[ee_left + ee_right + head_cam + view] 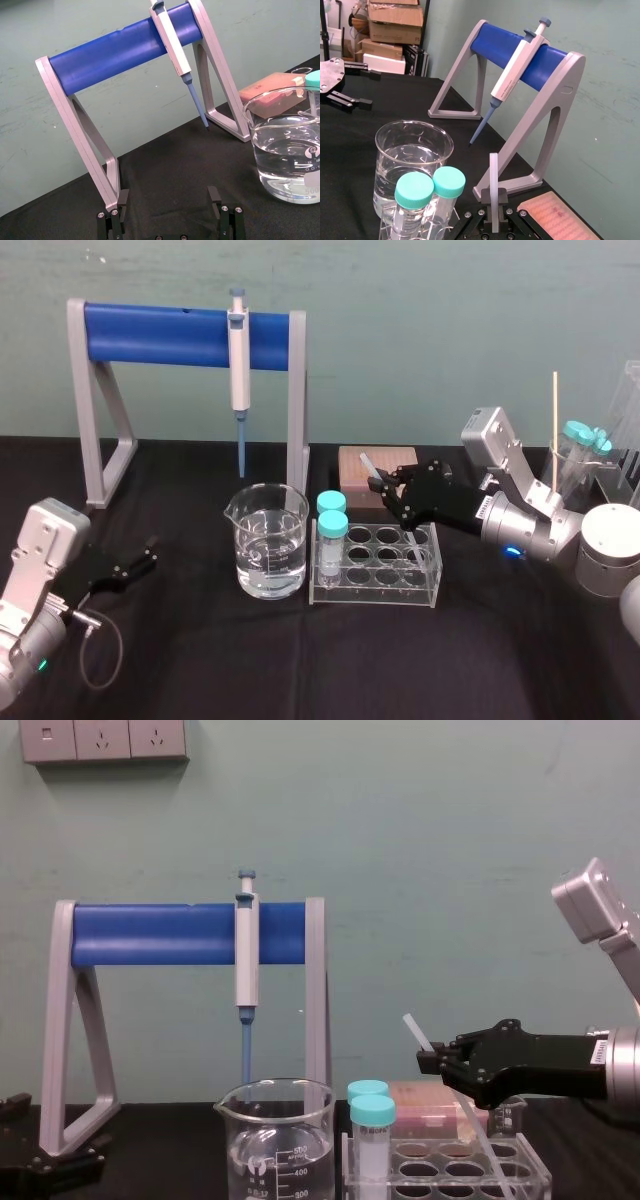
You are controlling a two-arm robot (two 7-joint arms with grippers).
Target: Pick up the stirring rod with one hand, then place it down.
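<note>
The stirring rod (372, 468) is a thin translucent white stick, tilted, with its lower part slanting down into the clear tube rack (375, 585). My right gripper (385, 485) reaches in from the right above the rack and is shut on the rod near its upper end. In the right wrist view the rod (493, 175) stands up between the closed fingers of the right gripper (493, 207). The chest view shows the rod's tip (415, 1030) poking up past the right gripper (432, 1060). My left gripper (135, 562) rests open at the far left, holding nothing.
A beaker of water (268, 540) stands left of the rack, with two teal-capped tubes (331, 525) in the rack's left end. Behind are a grey and blue stand (180, 335) holding a pipette (238, 360), and a pinkish box (350, 462). More containers (585, 455) stand at far right.
</note>
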